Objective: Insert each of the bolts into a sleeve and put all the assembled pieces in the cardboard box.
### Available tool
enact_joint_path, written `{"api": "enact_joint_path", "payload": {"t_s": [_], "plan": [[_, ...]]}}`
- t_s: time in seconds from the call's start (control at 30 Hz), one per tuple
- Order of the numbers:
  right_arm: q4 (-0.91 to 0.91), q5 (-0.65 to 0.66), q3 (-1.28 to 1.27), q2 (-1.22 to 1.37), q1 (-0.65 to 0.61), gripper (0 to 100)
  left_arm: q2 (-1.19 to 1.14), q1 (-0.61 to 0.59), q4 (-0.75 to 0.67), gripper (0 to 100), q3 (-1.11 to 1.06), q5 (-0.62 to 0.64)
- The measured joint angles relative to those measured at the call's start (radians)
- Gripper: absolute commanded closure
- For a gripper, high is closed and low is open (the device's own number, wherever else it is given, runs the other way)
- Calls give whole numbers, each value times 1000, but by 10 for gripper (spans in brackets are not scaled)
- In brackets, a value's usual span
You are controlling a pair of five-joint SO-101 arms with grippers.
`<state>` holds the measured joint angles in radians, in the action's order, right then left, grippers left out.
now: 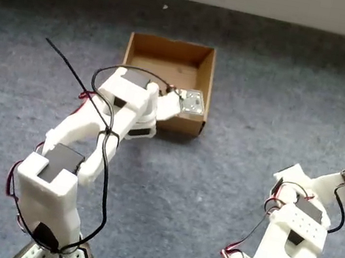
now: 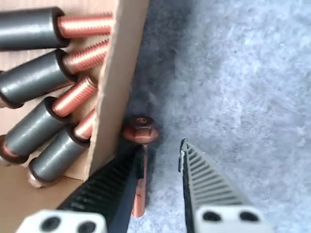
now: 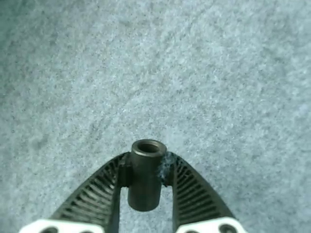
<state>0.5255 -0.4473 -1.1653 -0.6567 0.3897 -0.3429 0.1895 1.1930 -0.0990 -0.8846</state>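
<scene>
- Your left gripper [image 2: 160,148] hangs partly open and grips nothing, just outside the near right corner of the box [image 1: 128,62].
- A loose copper bolt [image 2: 140,133] lies on the grey carpet [image 2: 233,73], close beside the box's outer wall.
- The bolt's shank runs along the inner face of the dark finger [image 2: 109,187]. You cannot tell whether they touch. The pale finger [image 2: 206,187] stands apart from the bolt.
- Inside the box, four assembled pieces [image 2: 34,77] lie side by side. Each is a dark tube with copper thread sticking out toward the wall.
- Your right gripper [image 3: 147,161] is clenched on a dark sleeve [image 3: 145,189], with the open bore pointing out past the fingertips, over bare carpet.
- Seen from above, the right arm [image 1: 295,229] sits at the near right, well apart from the box.
</scene>
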Motion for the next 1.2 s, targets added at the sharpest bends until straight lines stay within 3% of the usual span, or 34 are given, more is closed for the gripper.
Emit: {"api": "enact_joint_path", "payload": {"t_s": [0.43, 0.6, 0.87, 1.03, 1.2], "plan": [[0, 0, 0, 0, 0, 991, -155, -20, 0, 854, 94, 0], [0, 0, 0, 0, 0, 991, -181, -23, 0, 954, 100, 0], [0, 0, 0, 0, 0, 991, -181, 18, 160, 995, 141, -5], [0, 0, 0, 0, 0, 991, -86, 25, 201, 995, 124, 109], [0, 0, 0, 0, 0, 993, 114, 41, 203, 995, 6, 146]]}}
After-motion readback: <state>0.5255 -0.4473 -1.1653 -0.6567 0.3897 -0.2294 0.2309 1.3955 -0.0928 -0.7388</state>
